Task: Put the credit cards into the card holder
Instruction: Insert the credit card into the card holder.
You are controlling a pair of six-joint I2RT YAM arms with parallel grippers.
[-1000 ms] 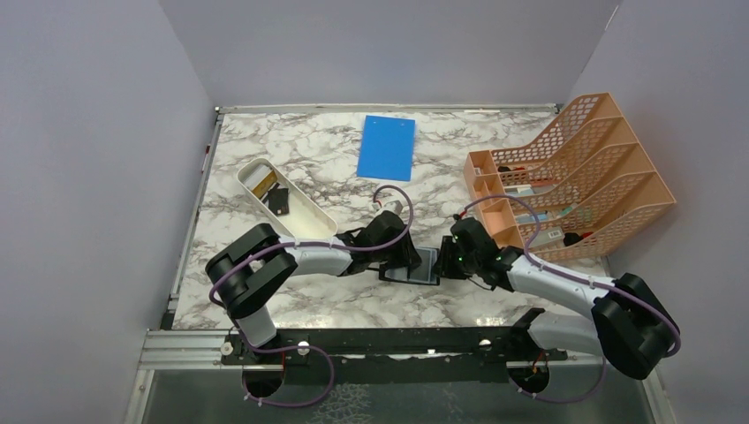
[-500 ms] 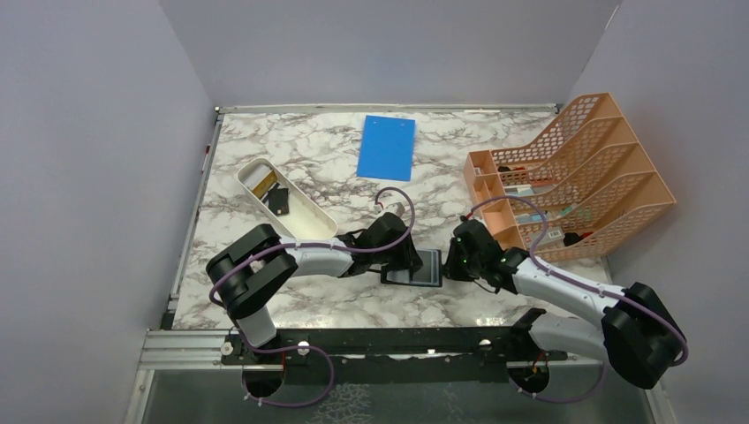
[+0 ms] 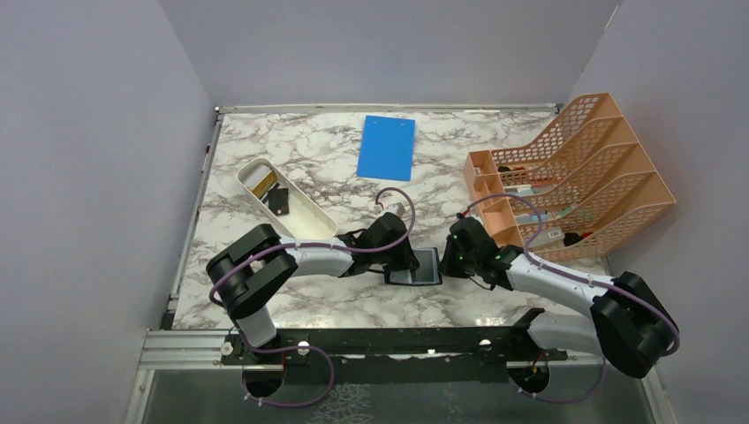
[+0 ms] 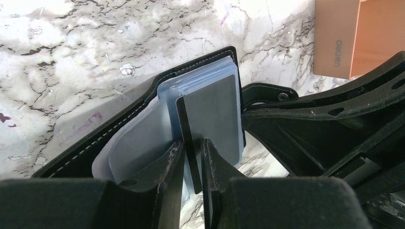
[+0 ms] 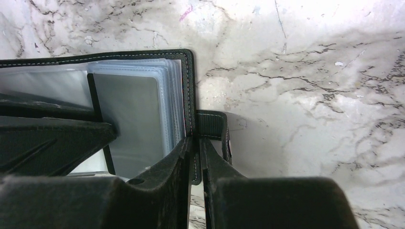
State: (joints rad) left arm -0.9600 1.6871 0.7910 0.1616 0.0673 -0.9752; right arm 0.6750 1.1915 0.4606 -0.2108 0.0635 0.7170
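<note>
The black card holder (image 3: 415, 266) lies open on the marble between both arms, its grey-blue pockets showing (image 4: 138, 138). My left gripper (image 4: 192, 155) is shut on a dark credit card (image 4: 210, 114), held edge-on with its far end in the holder's pockets. My right gripper (image 5: 196, 152) is shut on the holder's right cover edge (image 5: 190, 86), beside the snap tab (image 5: 212, 125). The card also shows in the right wrist view (image 5: 129, 119). More cards, one yellowish (image 3: 260, 181) and dark ones (image 3: 278, 200), lie in the white tray (image 3: 311, 221).
A blue board (image 3: 386, 147) lies at the back middle. An orange mesh rack (image 3: 574, 177) stands at the right, close behind my right arm. Grey walls close in the table on three sides.
Both grippers and the open holder shifted slightly, right arm a little out and back in. Both grips closed further.
</note>
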